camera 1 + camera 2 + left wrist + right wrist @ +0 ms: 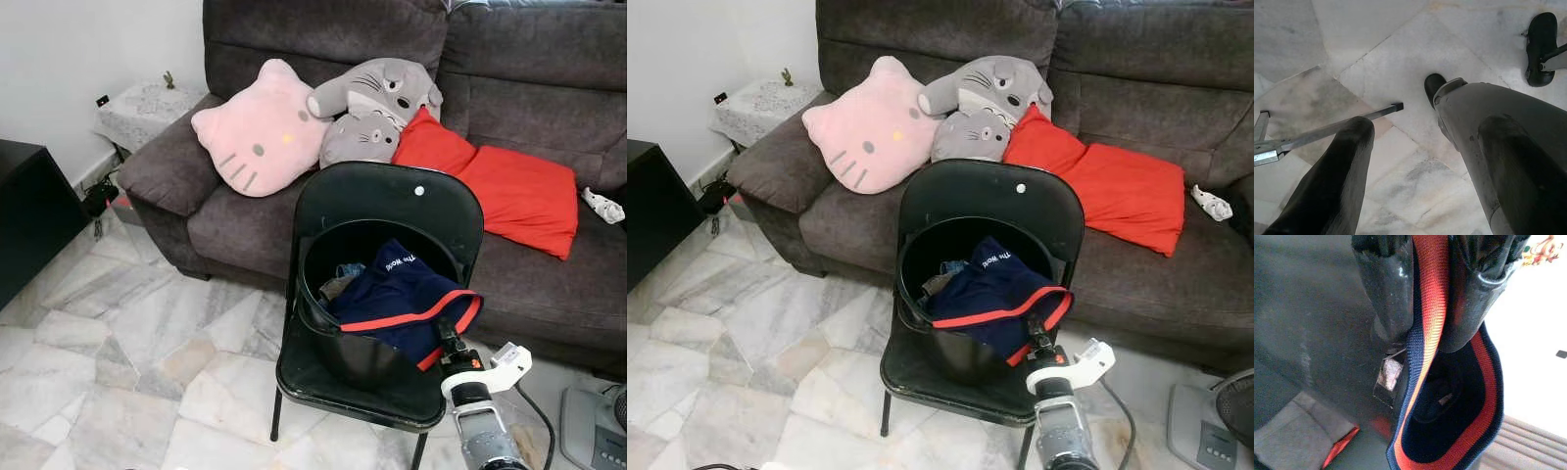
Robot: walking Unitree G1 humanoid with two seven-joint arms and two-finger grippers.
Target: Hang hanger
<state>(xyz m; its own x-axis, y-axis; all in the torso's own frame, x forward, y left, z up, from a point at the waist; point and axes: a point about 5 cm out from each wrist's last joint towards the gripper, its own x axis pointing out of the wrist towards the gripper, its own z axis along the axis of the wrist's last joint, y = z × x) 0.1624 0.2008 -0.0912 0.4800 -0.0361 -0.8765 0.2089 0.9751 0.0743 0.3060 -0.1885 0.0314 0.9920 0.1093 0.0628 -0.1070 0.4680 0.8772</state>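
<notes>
The right gripper [1432, 308] is clamped on the red-edged hem of a navy garment [397, 299], which drapes over the rim of a black bucket [338, 343] on a black chair [387, 201]. The left gripper [1420, 166] hangs over the marble floor [1396, 63], its 2 fingers apart.

I'm looking into a home living room: a dark grey sofa [549, 108] strewn with character cushions [263, 127] and a red cushion [509, 186], a marble-tiled floor [118, 343], and a lace-covered side table [142, 108].
</notes>
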